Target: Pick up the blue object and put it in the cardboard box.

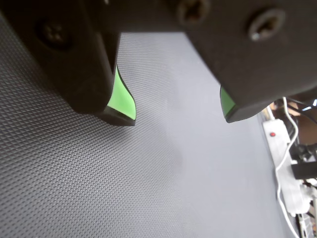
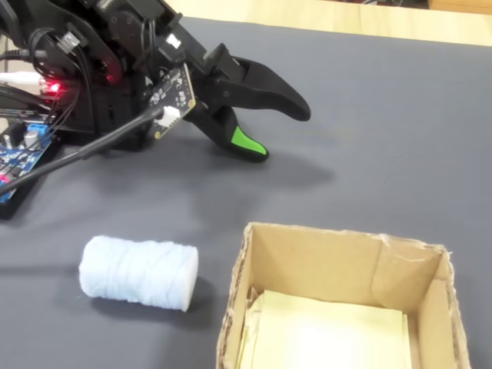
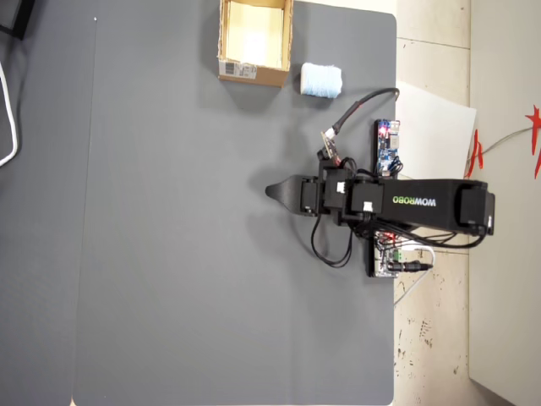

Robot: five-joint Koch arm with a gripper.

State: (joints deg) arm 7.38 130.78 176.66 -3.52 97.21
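The blue object (image 2: 138, 273) is a pale light-blue roll lying on its side on the grey mat, just left of the cardboard box (image 2: 307, 234) in the fixed view. From overhead the roll (image 3: 321, 80) rests right beside the box (image 3: 254, 74), whose labelled wall faces down the picture. My gripper (image 2: 278, 131) is open over bare mat, well apart from both. In the wrist view the gripper (image 1: 178, 118) shows two black jaws with green pads (image 1: 121, 96) spread wide and only mat between them. Seen from overhead, the gripper (image 3: 272, 192) points left, mid-mat.
A blue circuit board (image 3: 387, 145) and wires sit by the arm's base at the mat's right edge. A white power strip (image 1: 280, 144) with cables lies off the mat in the wrist view. White paper (image 3: 435, 127) lies right of the mat.
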